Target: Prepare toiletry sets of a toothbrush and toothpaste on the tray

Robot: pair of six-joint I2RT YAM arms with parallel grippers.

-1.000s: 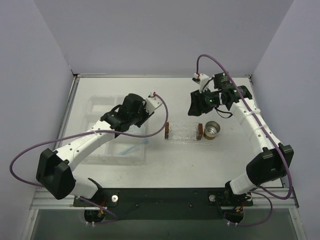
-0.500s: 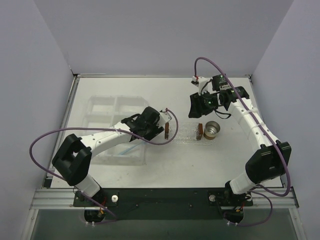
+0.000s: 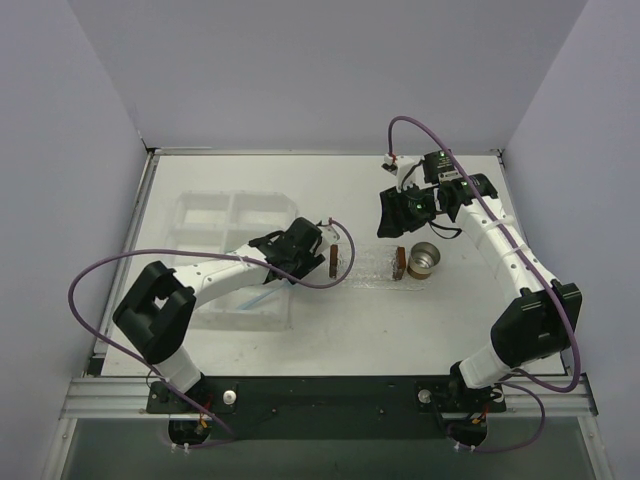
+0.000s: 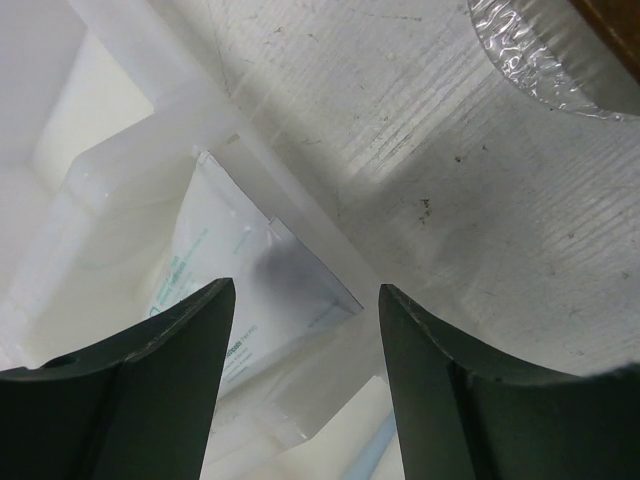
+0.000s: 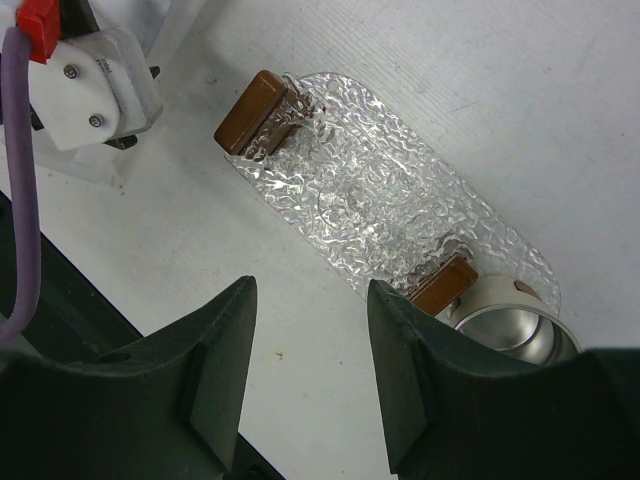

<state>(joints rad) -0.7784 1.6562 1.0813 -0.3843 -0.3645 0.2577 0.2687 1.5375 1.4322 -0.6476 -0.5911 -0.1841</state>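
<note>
The bumpy clear tray (image 3: 366,266) with brown end handles lies mid-table with nothing on it; the right wrist view shows it (image 5: 380,200) too, and the left wrist view catches its corner (image 4: 540,60). A pale toothpaste tube (image 4: 215,265) with teal print lies in a box compartment. The light-blue toothbrush (image 3: 262,297) rests in the near compartment, and a sliver of it (image 4: 375,450) shows between the left fingers. My left gripper (image 3: 300,250) (image 4: 305,295) hangs open over the box's right edge, holding nothing. My right gripper (image 3: 398,215) (image 5: 312,288) hovers open behind the tray, holding nothing.
A clear compartment box (image 3: 215,215) takes up the left of the table. A small metal cup (image 3: 425,258) (image 5: 505,325) stands against the tray's right handle. Grey walls close in the table at the back and sides.
My left arm came down over the box's right edge, and its jaws spread wider. The right arm barely moved.
</note>
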